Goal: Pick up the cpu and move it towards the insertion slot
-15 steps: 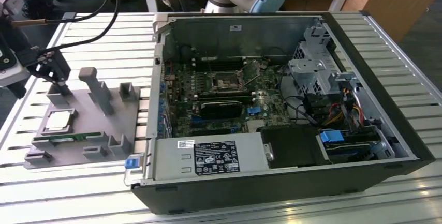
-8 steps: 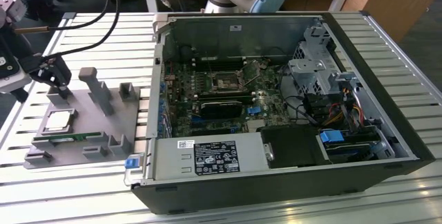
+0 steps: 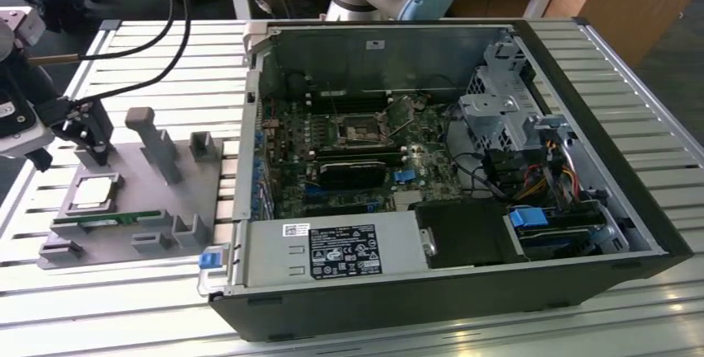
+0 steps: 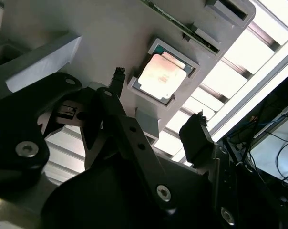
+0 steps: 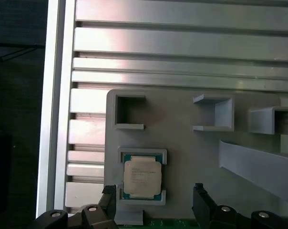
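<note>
Gripper (image 5: 154, 190) wide open, empty, two fingers (image 5: 201, 200) near one cpu (image 5: 142, 177) in grey fixture (image 5: 182, 157).

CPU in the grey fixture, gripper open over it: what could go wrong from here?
1. The CPU sits between raised lips of the grey fixture; the open gripper above it could land a finger on a lip, not the chip's edge.
2. Thin, flat chip: an off-centre pinch may tilt it.
3. The socket lies deep in the computer case; the carry could clip its wall.
</note>
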{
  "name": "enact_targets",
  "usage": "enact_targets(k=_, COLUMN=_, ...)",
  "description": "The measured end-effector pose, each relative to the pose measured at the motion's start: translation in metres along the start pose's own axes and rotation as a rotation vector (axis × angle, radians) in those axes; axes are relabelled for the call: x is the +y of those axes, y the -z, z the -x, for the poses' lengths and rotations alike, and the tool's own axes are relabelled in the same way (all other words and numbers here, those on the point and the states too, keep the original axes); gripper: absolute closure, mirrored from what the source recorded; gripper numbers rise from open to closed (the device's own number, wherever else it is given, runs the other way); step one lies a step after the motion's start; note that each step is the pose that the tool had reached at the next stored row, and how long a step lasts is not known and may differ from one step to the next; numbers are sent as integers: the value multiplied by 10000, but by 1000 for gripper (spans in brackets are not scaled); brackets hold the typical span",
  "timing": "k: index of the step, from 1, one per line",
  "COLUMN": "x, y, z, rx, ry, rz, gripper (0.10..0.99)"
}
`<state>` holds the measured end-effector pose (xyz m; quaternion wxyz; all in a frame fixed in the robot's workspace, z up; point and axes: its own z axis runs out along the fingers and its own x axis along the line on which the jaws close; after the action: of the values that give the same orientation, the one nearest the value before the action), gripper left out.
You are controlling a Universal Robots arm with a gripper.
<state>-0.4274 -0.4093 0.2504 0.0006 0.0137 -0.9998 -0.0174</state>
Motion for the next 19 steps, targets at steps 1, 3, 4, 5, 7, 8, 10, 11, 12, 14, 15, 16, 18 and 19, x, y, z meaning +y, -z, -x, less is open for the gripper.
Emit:
enact_targets(k=1, x=0, y=-9, z=-5, rx=0, ry=2, rz=0, gripper=345)
enact_targets(k=3, x=-1, y=-30, z=-8, rx=-1, ry=10, rz=1, gripper=345)
enact_targets(k=4, x=-1, y=-39, z=-11, rx=-1, ry=13, rz=0, gripper=345)
enact_targets(k=5, x=-1, y=-49, z=-13, rx=-1, ry=16, rz=1, gripper=345)
enact_targets(k=7, x=-2, y=-62, z=-17, rx=1, ry=23, rz=-1, gripper=345)
enact_targets(k=8, x=-2, y=-68, z=-19, rx=1, ry=24, rz=0, gripper=345)
enact_targets(k=10, x=-2, y=-79, z=-25, rx=-1, ry=25, rz=1, gripper=345)
enact_targets(k=11, x=-2, y=-83, z=-28, rx=-1, ry=26, rz=1, gripper=345)
enact_targets(k=12, x=-2, y=-88, z=-32, rx=-1, ry=27, rz=0, gripper=345)
enact_targets(k=14, x=-2, y=-97, z=-40, rx=-1, ry=30, rz=1, gripper=345)
enact_targets(k=15, x=-2, y=-102, z=-44, rx=0, ry=30, rz=1, gripper=345)
enact_targets(k=16, x=-3, y=-107, z=-47, rx=-1, ry=31, rz=0, gripper=345)
enact_targets(k=18, x=-3, y=-125, z=-55, rx=0, ry=31, rz=0, gripper=345)
enact_targets(k=19, x=-3, y=-138, z=-59, rx=0, ry=31, rz=1, gripper=345)
